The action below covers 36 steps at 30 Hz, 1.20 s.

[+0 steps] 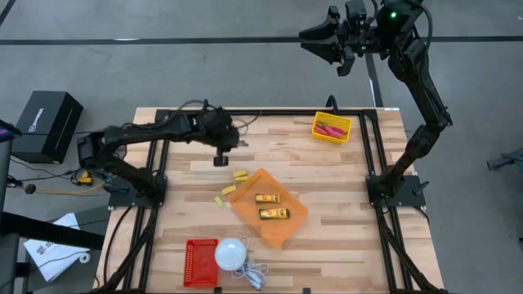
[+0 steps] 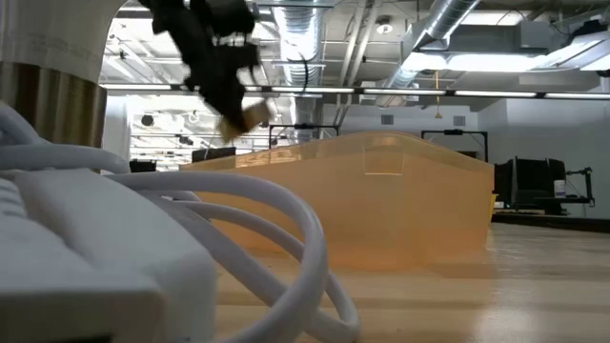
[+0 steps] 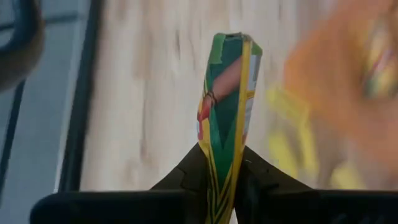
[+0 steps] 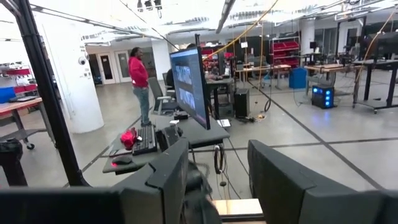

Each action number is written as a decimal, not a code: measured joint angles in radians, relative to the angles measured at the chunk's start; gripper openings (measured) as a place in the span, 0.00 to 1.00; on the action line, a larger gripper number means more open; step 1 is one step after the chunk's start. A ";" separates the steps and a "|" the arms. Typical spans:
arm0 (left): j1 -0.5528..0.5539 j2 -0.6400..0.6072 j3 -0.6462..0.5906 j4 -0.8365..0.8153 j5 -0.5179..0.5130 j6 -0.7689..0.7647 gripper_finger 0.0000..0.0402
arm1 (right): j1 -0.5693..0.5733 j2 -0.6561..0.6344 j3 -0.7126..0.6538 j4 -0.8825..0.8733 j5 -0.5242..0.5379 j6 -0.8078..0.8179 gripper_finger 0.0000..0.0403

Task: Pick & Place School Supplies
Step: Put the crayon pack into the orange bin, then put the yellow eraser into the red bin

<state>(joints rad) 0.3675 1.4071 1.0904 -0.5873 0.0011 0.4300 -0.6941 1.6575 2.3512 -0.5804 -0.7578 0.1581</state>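
Reaching in from nine o'clock, the left gripper (image 1: 221,158) hangs above the bare wooden tabletop (image 1: 327,196), clamped on a flat green-and-yellow packet (image 3: 227,112); its printing is probably unreadable. The orange plastic tray (image 1: 288,227) lies toward five o'clock. Beyond the table's twelve o'clock edge, the right gripper (image 1: 327,45) hovers with fingers apart.

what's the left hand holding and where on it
The left hand pinches a thin green-and-yellow packet by one end, edge-on between its fingers.

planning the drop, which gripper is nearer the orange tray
Left. The left gripper hangs just beyond the orange tray; the right gripper is raised off past the table's far edge.
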 joint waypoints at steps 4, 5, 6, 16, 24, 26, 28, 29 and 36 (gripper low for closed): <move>-0.081 0.001 0.096 0.013 0.055 -0.061 0.09 | 0.000 0.000 0.000 0.000 0.003 0.000 0.39; -0.110 0.011 0.110 0.014 0.061 -0.062 0.09 | 0.000 0.000 0.000 0.000 0.003 0.000 0.39; -0.140 0.024 0.119 0.013 0.076 -0.062 0.09 | 0.000 0.000 0.000 0.000 0.003 0.000 0.39; -0.410 0.249 0.128 0.067 0.195 -0.124 0.09 | 0.000 0.000 0.000 -0.010 0.003 0.008 0.39; -0.438 0.357 0.127 0.164 0.242 -0.183 0.17 | 0.000 0.000 0.000 -0.032 0.003 0.011 0.39; -0.429 0.354 0.127 0.165 0.242 -0.185 0.25 | 0.000 0.000 0.000 -0.044 0.002 0.011 0.39; -0.418 0.346 0.127 0.167 0.241 -0.186 0.31 | 0.000 0.000 0.000 -0.052 0.001 0.011 0.39; -0.412 0.338 0.127 0.158 0.241 -0.194 0.34 | 0.000 0.000 0.000 -0.052 0.001 0.011 0.39; -0.375 0.256 0.127 0.164 0.240 -0.261 0.45 | 0.000 0.000 0.000 -0.050 0.000 0.008 0.39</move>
<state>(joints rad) -0.0071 1.6635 1.2179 -0.4237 0.2413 0.1689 -0.6941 1.6577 2.3508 -0.6308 -0.7582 0.1658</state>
